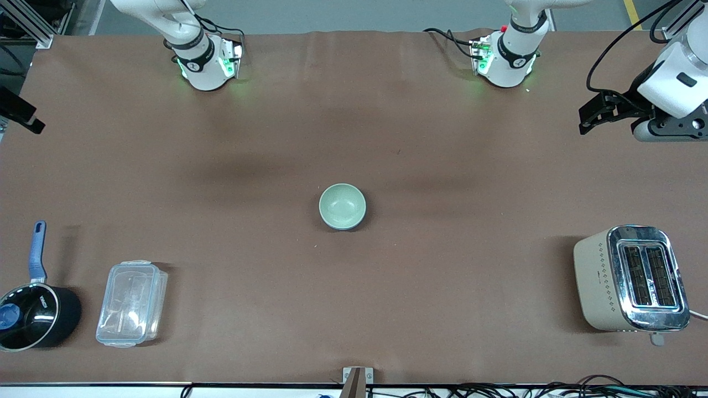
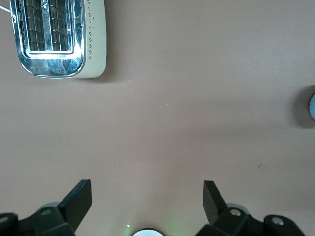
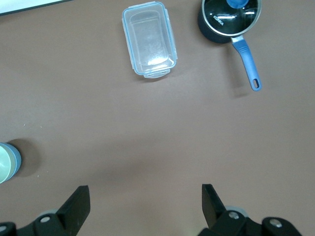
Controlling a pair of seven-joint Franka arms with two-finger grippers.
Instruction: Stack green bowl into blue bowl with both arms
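The pale green bowl sits upright in the middle of the table. In the right wrist view the green bowl rests inside the blue bowl, whose darker blue outside shows around it. My left gripper is open and empty, up over the left arm's end of the table, well away from the bowls; its wrist view shows the left gripper over bare table. My right gripper is open and empty, also over bare table, apart from the bowls.
A cream and chrome toaster stands near the front camera at the left arm's end. A clear plastic lidded box and a black saucepan with a blue handle lie near the front camera at the right arm's end.
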